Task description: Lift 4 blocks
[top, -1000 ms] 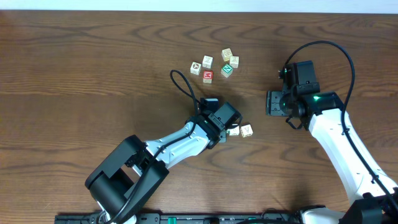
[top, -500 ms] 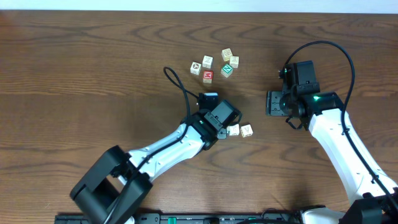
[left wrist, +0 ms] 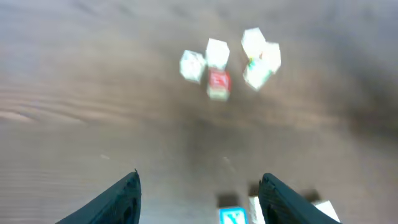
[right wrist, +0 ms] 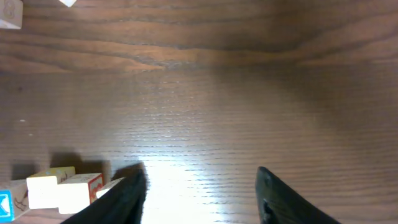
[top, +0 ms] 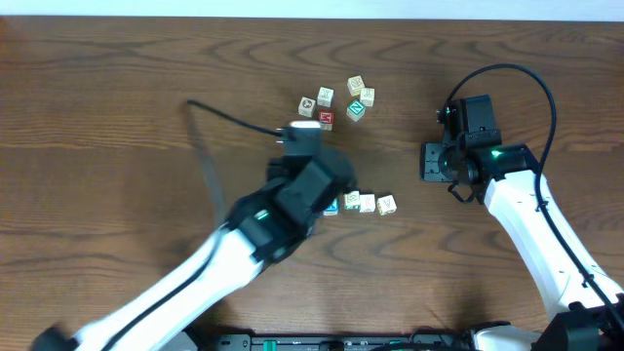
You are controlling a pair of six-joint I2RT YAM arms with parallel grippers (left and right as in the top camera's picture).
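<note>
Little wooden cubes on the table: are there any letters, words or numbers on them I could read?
"Y" or "X", cropped by the picture's edge: white letter on the bright blue wooden cube.
White mark on the red-faced wooden cube: too small to read.
Marks on the green diamond-faced cube and the cream-white cubes: what looks like a small "N" on the green one, too blurred to read on the cream-white ones.

Upper centre of the overhead view: a red-faced cube (top: 325, 119) sits among pale cubes (top: 325, 96), with a green diamond-faced cube (top: 356, 109) just to its right, all on the dark wooden table (top: 117, 117).

Dark wooden table (top: 117, 117): row of four blocks (top: 368, 203), cluster of other cubes (top: 336, 102) nearby.
</note>
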